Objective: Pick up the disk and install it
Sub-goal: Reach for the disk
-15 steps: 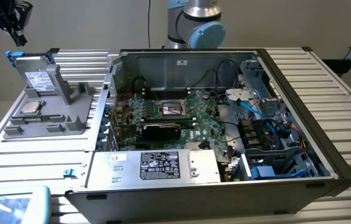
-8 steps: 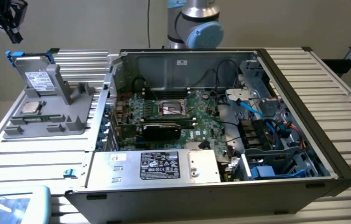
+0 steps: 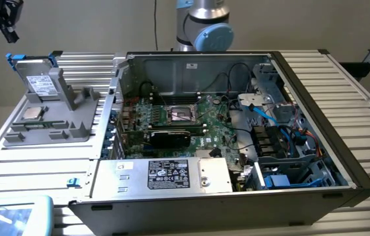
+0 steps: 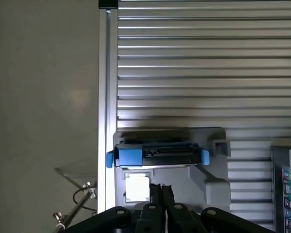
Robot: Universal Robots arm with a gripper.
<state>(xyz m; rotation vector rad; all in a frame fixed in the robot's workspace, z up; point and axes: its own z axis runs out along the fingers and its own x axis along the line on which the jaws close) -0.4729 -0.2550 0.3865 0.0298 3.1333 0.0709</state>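
- Blue carrier ends mark the disk (image 4: 157, 154). It stands on edge in the grey holder (image 4: 206, 182), with its narrow upper edge turned up toward the wrist.
- Gripper (image 4: 161, 188): jaws pressed together, nothing between them.
- The disk lies below the fingertips and a little ahead of them, not touching. The exterior view confirms it: the gripper hangs well above the holder.
- The long axis of the exposed edge runs along the line on which the two fingers sit side by side, so it is parallel to the closing direction, not across it.
- Judgement: as aligned, opened jaws would face the disk's length, not its thin faces. Wrist angle against that axis is the relation that counts.
- The processor chip (image 3: 33, 114) lies flat on the same holder, less nearly under the jaws than the disk is.
- The open computer case (image 3: 237, 123) stands well off to one side of the jaws.
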